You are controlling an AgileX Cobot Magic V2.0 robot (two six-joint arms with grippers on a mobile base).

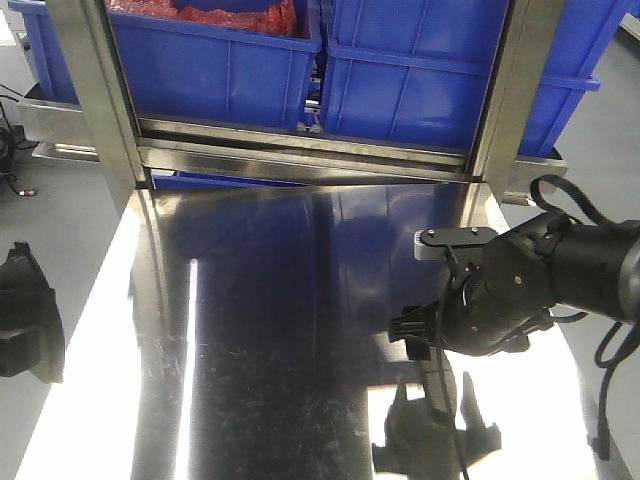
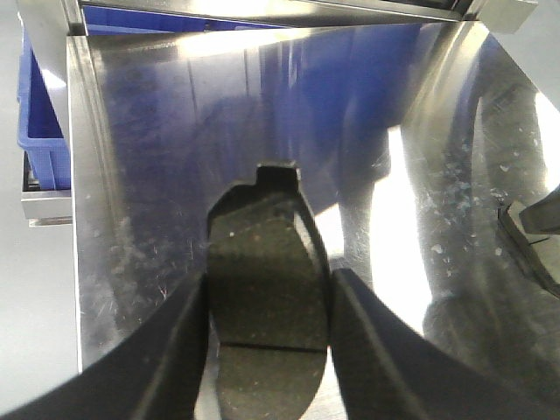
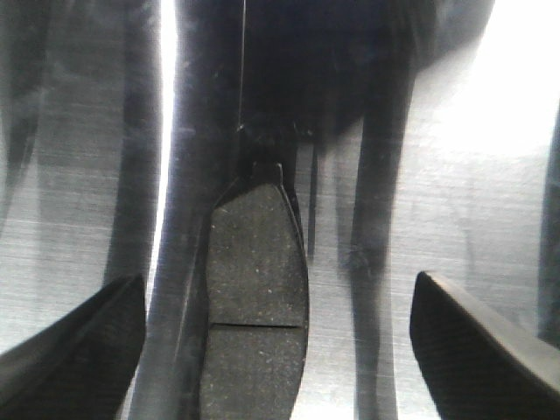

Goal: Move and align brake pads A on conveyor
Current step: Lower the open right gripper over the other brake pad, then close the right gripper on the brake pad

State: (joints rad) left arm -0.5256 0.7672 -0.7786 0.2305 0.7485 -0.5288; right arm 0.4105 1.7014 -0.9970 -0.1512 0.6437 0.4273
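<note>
Left pincer (image 2: pixel 269 278) flush on pad (image 2: pixel 262 306) edges

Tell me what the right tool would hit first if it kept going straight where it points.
Most likely the brake pad, centred in the gap of the open right tool. The steel table lies behind it, though depth is hard to judge.
</note>
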